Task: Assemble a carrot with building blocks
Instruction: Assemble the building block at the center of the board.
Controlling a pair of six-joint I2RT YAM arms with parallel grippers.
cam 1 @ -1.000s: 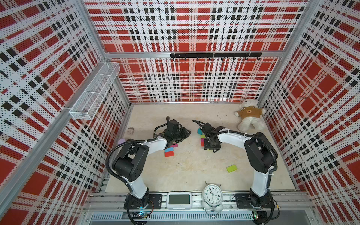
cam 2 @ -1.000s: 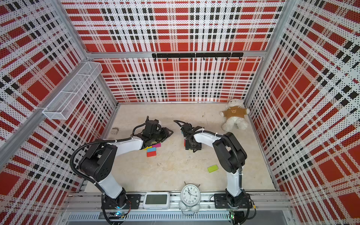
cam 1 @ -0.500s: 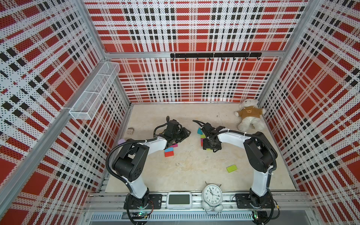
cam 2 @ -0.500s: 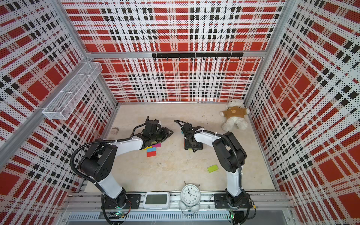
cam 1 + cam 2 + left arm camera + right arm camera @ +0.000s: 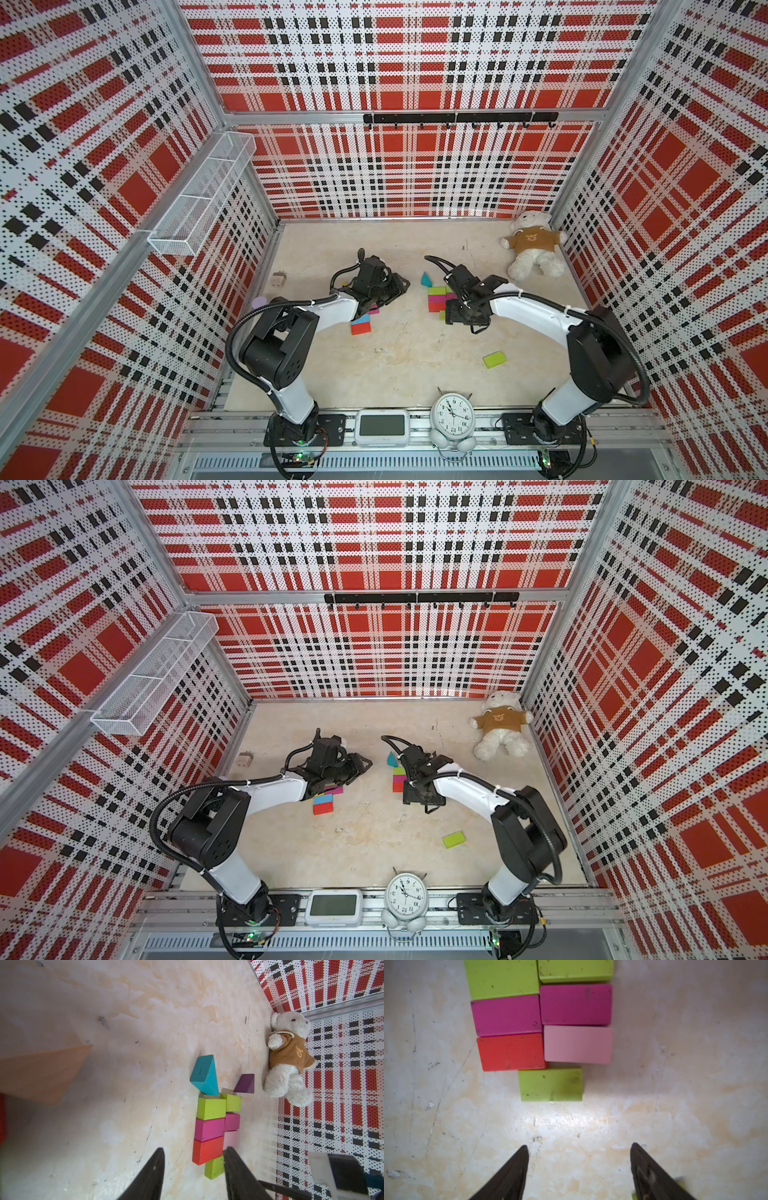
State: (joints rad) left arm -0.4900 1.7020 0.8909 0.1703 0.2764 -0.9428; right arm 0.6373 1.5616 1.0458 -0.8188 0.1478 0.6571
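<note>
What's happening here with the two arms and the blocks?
Both arms are building a carrot from wooden blocks. The right claw is open and empty, just short of the lime green rectangular block at the narrow tip of the lime, magenta, red and pink rows. A teal triangular block and a purple triangular block lie at the wide end. The left claw, also open and empty, is near a blue rectangular block.

Six flat blocks lie flush in two columns: lime green block (image 5: 502, 978), magenta block (image 5: 506, 1015) and red block (image 5: 511, 1052), beside a second lime green block (image 5: 576, 970), a second magenta block (image 5: 576, 1004) and a pink block (image 5: 578, 1044). A third lime green block (image 5: 551, 1084) lies against the red and pink end. A teal triangle (image 5: 204, 1075) and a purple triangle (image 5: 245, 1084) sit at the opposite end. A lone lime green block (image 5: 494, 359) lies well apart.
</note>
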